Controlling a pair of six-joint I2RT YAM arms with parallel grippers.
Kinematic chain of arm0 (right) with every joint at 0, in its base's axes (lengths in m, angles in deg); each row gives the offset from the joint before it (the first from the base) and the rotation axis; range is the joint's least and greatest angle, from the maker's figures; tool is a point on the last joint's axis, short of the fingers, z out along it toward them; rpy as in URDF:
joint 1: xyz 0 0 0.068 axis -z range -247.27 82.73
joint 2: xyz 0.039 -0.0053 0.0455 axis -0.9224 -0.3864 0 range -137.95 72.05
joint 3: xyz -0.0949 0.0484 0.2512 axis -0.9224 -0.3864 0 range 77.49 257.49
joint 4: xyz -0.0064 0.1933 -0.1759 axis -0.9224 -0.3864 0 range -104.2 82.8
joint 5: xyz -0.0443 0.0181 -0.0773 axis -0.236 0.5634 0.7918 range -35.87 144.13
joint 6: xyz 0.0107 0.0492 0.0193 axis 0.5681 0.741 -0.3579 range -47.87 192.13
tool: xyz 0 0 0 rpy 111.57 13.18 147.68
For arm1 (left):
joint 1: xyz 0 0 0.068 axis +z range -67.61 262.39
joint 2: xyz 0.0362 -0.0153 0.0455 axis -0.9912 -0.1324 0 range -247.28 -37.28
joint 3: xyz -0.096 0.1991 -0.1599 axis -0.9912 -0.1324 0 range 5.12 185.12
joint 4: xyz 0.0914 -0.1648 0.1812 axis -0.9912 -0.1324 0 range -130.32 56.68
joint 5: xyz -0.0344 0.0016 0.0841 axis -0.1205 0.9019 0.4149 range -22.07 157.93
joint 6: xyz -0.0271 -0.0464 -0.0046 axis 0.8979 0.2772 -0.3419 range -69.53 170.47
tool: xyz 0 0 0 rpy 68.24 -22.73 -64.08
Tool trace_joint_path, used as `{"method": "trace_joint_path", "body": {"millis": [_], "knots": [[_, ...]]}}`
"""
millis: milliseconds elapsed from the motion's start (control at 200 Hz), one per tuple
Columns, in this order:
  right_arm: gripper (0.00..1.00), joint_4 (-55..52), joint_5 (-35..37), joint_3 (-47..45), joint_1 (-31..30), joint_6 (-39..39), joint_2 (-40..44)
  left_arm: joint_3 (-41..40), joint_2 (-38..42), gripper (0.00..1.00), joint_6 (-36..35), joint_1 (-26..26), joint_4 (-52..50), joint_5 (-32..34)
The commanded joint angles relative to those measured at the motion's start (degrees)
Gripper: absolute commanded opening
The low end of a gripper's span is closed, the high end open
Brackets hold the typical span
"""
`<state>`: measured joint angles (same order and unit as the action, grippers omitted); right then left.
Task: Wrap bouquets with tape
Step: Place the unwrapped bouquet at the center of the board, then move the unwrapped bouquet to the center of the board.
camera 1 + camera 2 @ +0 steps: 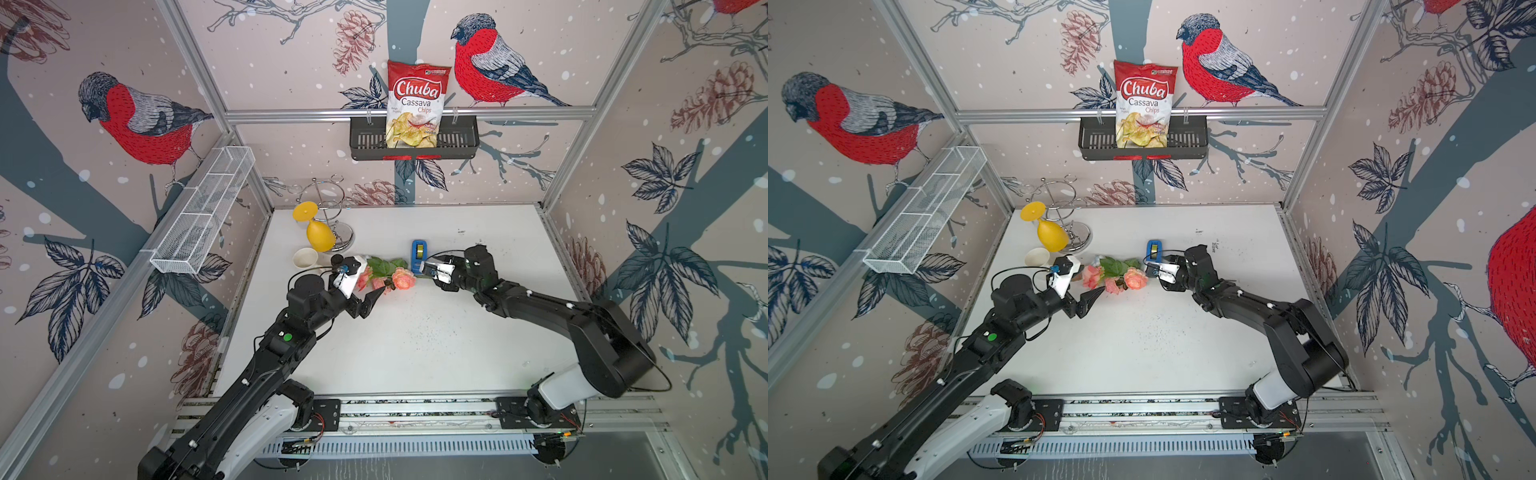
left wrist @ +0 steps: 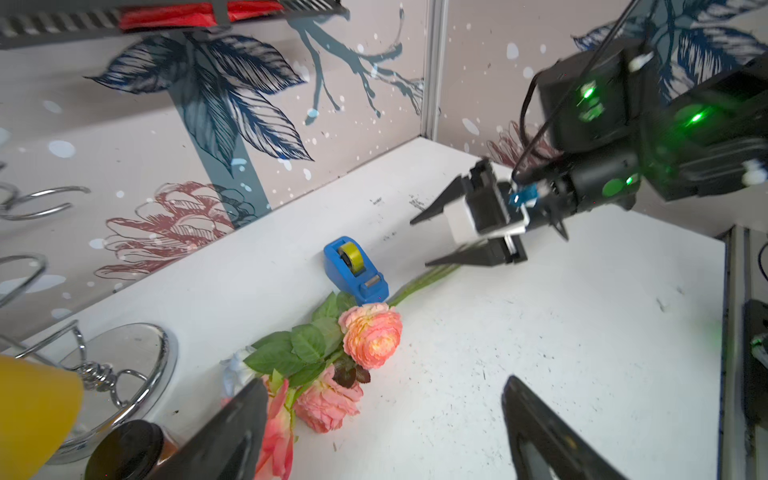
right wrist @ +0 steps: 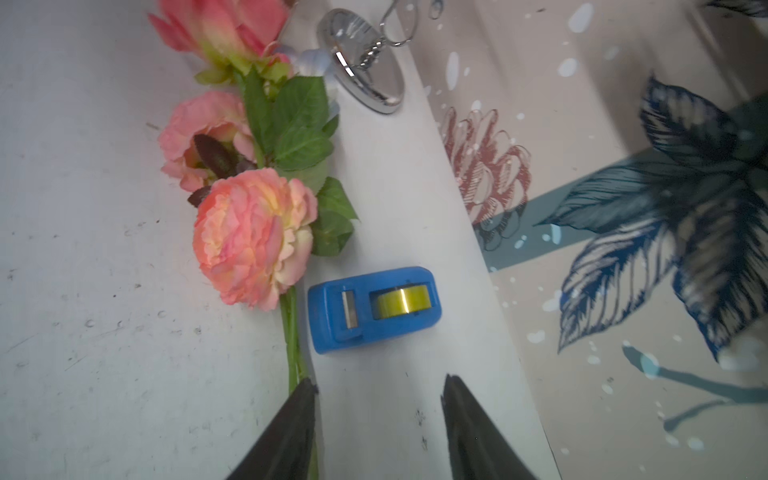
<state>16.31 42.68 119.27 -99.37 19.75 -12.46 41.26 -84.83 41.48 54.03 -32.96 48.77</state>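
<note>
Item: right gripper, partly open, empty; tape just ahead of its tips, bouquet stems beside one finger. Left gripper wide, empty. Probably: approach tape squarely, clear of stems

White table with bouquet, tape

Both top views look down from high over the whole bench, facing the back wall. The wrist views look closely past the left pincer and the right pincer; both share the tape and the bouquet.
</note>
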Motion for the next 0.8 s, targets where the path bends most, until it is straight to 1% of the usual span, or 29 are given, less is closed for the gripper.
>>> {"method": "trace_joint_path", "body": {"millis": [0, 45, 85, 145, 220, 285, 390, 485, 545, 590, 650, 730, 796], "knots": [[0.57, 9.3, 4.1, -2.2, 2.9, 16.6, 5.3, 4.5, -6.7, 0.87, -10.9, -4.2, -4.5, 2.1], [0.63, 9.1, 4.2, -1.5, 5.1, 24.9, 6.8, 6.8, -10.6, 0.87, -13.0, -5.9, -5.1, 4.8], [0.65, 7.6, 4.2, -0.3, 7.1, 32.3, 7.6, 8.3, -13.7, 0.87, -12.8, -6.2, -3.8, 5.4], [0.66, 3.2, 4.9, 2.9, 9.4, 42.2, 7.6, 9.7, -18.1, 0.82, -11.1, -6.3, -0.4, 4.3], [0.66, -3.0, 7.7, 6.7, 11.6, 53.2, 6.5, 14.1, -24.6, 0.79, -12.1, -6.9, -0.6, 0.2], [0.64, -7.5, 10.4, 8.3, 12.9, 58.9, 5.5, 19.3, -31.0, 0.77, -15.2, -9.2, -4.2, 2.4], [0.60, -8.9, 14.2, 6.0, 15.1, 64.4, 5.7, 26.7, -40.4, 0.75, -20.1, -12.3, -9.2, 8.4], [0.59, -8.0, 10.4, 2.4, 18.5, 68.0, 6.8, 31.0, -46.7, 0.71, -23.1, -14.4, -10.5, 12.4], [0.59, -8.2, 9.7, 0.9, 20.3, 69.4, 7.4, 33.5, -50.4, 0.70, -25.3, -15.6, -12.0, 13.1], [0.59, -8.4, 9.3, 0.1, 21.6, 69.7, 7.7, 35.7, -53.3, 0.69, -26.1, -16.3, -13.1, 14.4], [0.59, -8.9, 8.9, -0.6, 23.0, 69.9, 8.1, 38.9, -57.3, 0.65, -26.7, -17.2, -14.5, 16.2], [0.60, -9.6, 7.6, -1.4, 24.6, 70.3, 8.8, 44.1, -62.6, 0.62, -26.4, -18.2, -17.3, 18.4], [0.60, -9.5, 7.0, -2.2, 25.6, 70.4, 9.7, 47.9, -66.5, 0.62, -27.7, -19.0, -19.6, 19.4]]}}
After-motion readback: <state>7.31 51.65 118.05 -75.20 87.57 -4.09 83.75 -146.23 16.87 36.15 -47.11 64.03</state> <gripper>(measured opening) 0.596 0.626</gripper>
